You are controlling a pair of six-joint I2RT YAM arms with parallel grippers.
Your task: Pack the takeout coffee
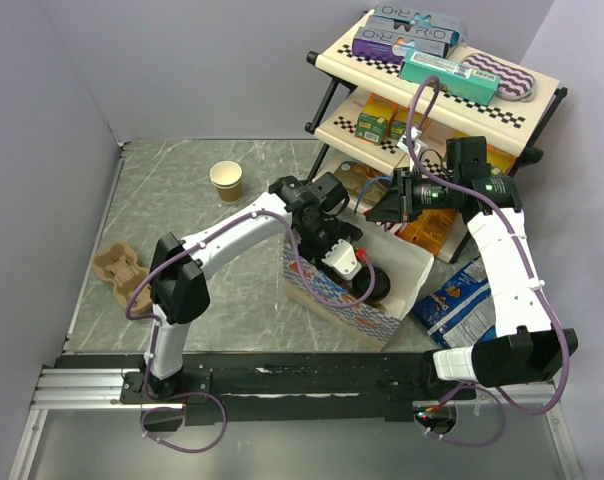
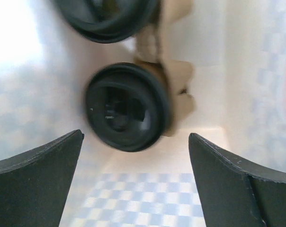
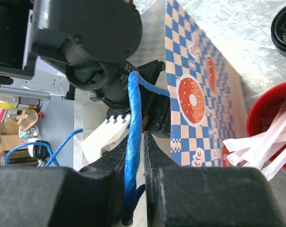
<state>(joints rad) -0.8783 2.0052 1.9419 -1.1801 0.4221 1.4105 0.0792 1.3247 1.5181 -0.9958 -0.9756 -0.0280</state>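
The left end effector (image 2: 136,137) hangs inside a white paper bag with blue checks and doughnut prints (image 1: 332,295), its fingers spread wide and gripping nothing. Just beyond them, at the bottom of the bag, are the two small brown paper cups with round black plastic lids. One lidded cup (image 2: 126,106) lies centred between the fingers, and the other lidded cup (image 2: 107,19) is behind it at the upper edge of the left wrist view. A tan cardboard piece (image 2: 174,85) sits beside them. The right end effector (image 3: 136,156) is clenched on the bag's blue twisted cord handle (image 3: 133,104). A red cup of white stirrers (image 3: 273,127) stands beside the bag on the grey marbled counter (image 1: 182,200).
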